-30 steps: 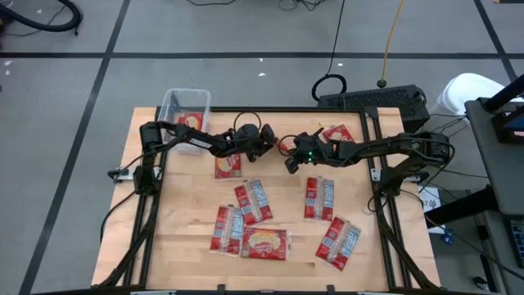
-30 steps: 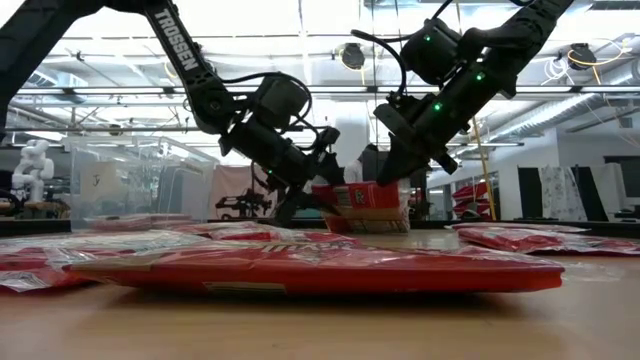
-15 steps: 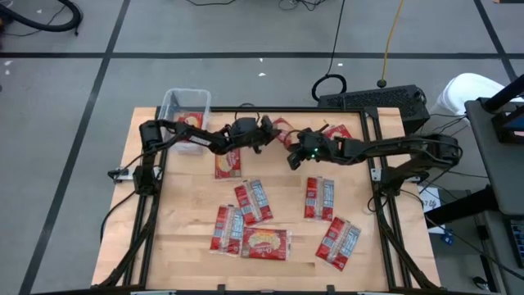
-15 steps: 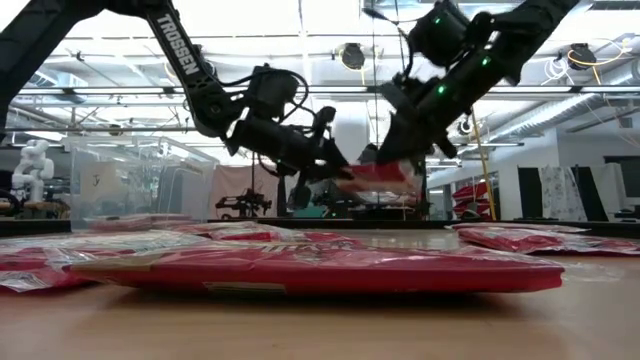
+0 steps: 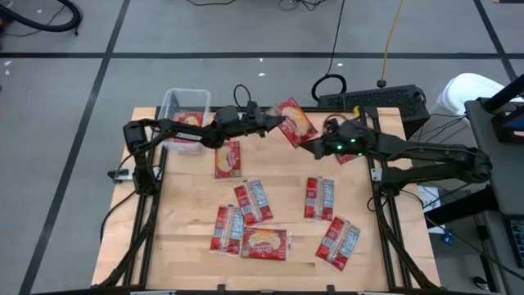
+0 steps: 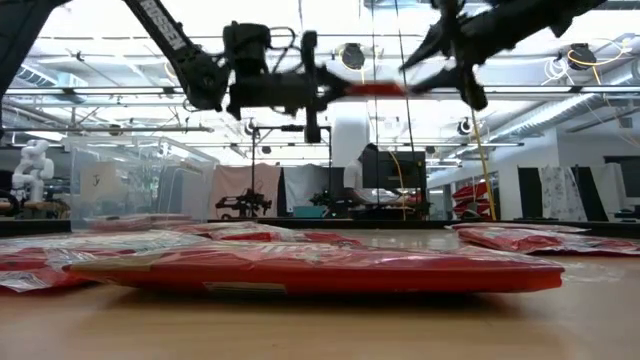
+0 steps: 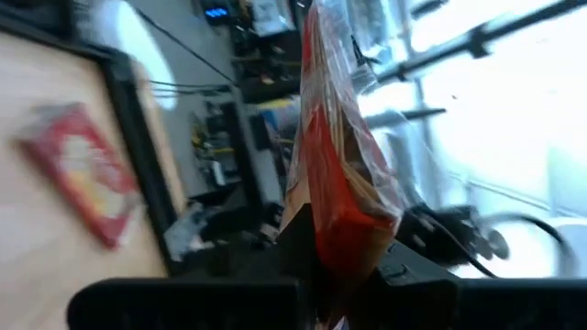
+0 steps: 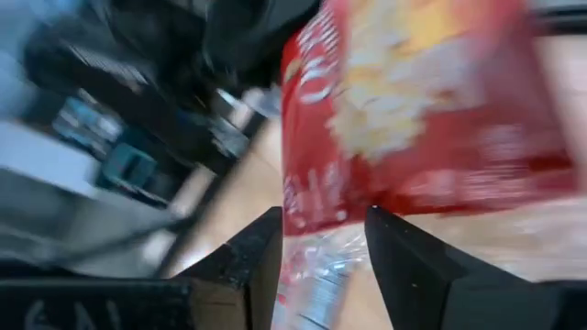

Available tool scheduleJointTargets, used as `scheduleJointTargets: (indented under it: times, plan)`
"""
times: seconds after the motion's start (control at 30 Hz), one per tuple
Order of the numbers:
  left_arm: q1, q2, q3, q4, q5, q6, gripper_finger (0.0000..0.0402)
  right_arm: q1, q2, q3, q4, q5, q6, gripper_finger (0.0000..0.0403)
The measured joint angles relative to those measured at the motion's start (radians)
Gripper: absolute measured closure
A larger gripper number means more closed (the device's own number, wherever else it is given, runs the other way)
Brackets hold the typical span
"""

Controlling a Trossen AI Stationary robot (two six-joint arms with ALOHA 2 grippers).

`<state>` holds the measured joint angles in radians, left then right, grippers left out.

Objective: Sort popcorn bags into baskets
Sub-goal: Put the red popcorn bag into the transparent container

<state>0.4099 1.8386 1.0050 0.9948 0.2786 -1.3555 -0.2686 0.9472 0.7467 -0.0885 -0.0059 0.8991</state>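
Wooden table (image 5: 188,246), left gripper (image 5: 274,124) clamping raised popcorn bag (image 5: 295,121)

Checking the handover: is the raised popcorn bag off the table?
Yes: the popcorn bag hangs high above the table, pinched in the left tool.

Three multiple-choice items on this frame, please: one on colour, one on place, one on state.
1. The basket is: A clear; B blue; C black.
2. The lifted popcorn bag is: A inside the basket; B in the air, off the table; C lying flat among the others.
3. The left gripper is: A wide open; B shut on the lifted popcorn bag; C out of view.
Answers: 1 A, the floor shows through its wall; 2 B, the low view shows it high above the table; 3 B, the left wrist view shows its fingers clamping the packet.
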Motion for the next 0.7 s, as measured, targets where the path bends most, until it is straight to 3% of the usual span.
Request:
scheduleJointTargets:
  times: [0.2,0.4,0.57,0.7]
  plan:
    - [0.001,-0.127,0.0,-0.131,0.09,0.012,0.038,0.001,-0.096,0.0,0.105,-0.005,0.153,0.025]
    - [0.001,-0.247,0.001,-0.298,0.142,0.092,0.0379,0.0,-0.103,0.038,0.133,-0.015,0.258,0.025]
    - [0.017,-0.334,0.001,-0.452,0.17,0.14,0.0377,-0.001,-0.089,0.061,0.142,-0.148,0.413,0.0249]
    - [0.056,-0.38,0.001,-0.507,0.154,0.189,0.0381,-0.001,-0.081,0.061,0.099,-0.271,0.448,0.0249]
